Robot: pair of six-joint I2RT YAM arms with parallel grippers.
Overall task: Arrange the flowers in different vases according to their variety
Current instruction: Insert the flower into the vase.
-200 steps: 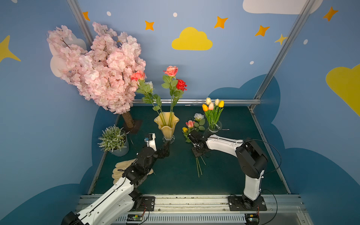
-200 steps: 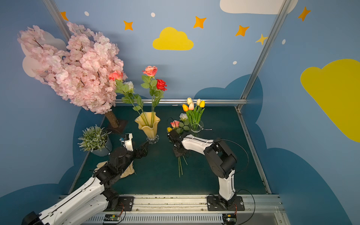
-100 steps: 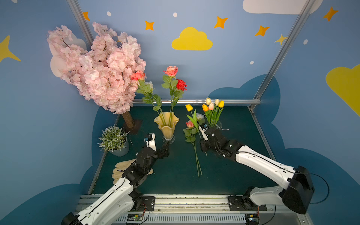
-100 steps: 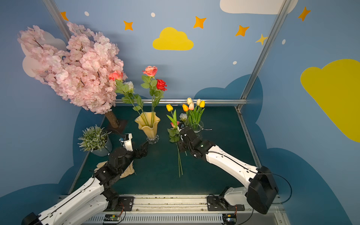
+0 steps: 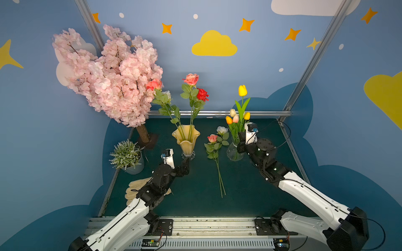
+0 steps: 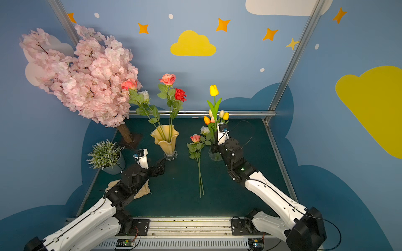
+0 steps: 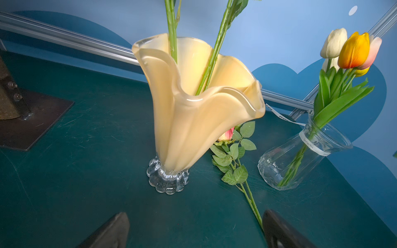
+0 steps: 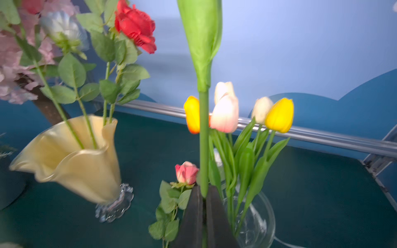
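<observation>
Now our right gripper (image 8: 204, 194) is pinched tight on the green stem of a yellow tulip (image 5: 242, 90), which stands upright above the fingers with its bud highest. We cannot tell where the stem's lower end sits, since the fingers hide it. The clear vase (image 5: 233, 152) is just beside and beyond those fingers, and other tulips (image 8: 225, 113) stand in it. Our left gripper (image 7: 195, 214) has its fingers spread wide and grips nothing. The amber vase (image 7: 193, 120) stands straight ahead of those fingers. Its glass foot is near the tips but not touching them, and roses (image 5: 191, 79) rise from its wavy rim. Two loose roses (image 5: 215, 150) lie flat on the table (image 5: 250, 191), between the left fingers and the right.
</observation>
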